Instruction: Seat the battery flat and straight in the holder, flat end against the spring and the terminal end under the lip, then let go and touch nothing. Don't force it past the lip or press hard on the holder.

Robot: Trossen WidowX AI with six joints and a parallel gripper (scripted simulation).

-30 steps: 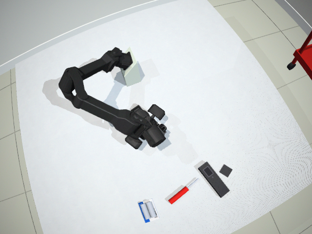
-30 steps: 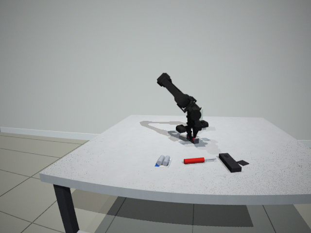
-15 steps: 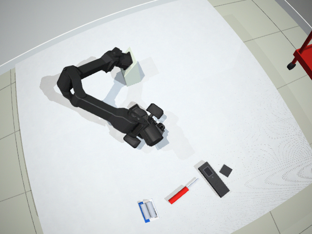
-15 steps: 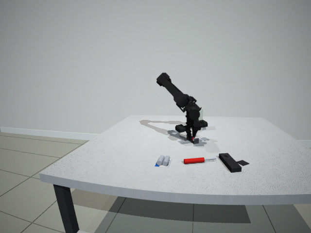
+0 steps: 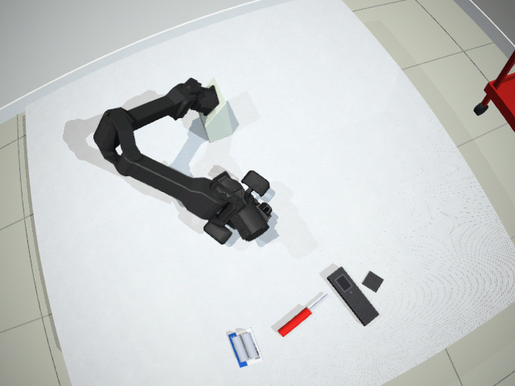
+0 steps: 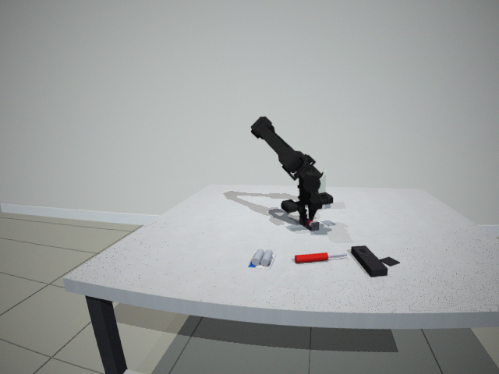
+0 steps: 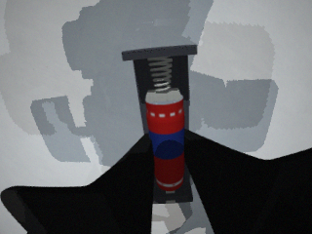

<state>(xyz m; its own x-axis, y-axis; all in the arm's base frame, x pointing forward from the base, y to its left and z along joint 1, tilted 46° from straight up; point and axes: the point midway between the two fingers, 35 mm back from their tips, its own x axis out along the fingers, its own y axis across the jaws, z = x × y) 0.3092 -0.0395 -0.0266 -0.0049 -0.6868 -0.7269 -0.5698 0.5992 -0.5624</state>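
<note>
The dark holder (image 7: pixel 160 53) (image 6: pixel 314 226) stands on the table under my gripper. In the wrist view its spring (image 7: pixel 161 70) runs from the far end wall to the whitish end of the battery (image 7: pixel 169 119) (image 6: pixel 309 222). The red battery with a blue band lies lengthwise over the holder's channel. Its other end is close to the near end of the holder; whether it is under the lip, and whether the battery is level, I cannot tell. My gripper (image 7: pixel 166 137) is shut on the battery, one finger on each side of its middle. The top view hides the battery behind the arm.
A red screwdriver (image 5: pixel 294 322) (image 6: pixel 311 258), a dark oblong device (image 5: pixel 352 295) (image 6: pixel 369 260), a small dark square (image 5: pixel 372 281) (image 6: pixel 389 261) and a pack with two grey cylinders (image 5: pixel 245 346) (image 6: pixel 262 257) lie nearer the front. A pale green block (image 5: pixel 219 123) stands by the arm's base.
</note>
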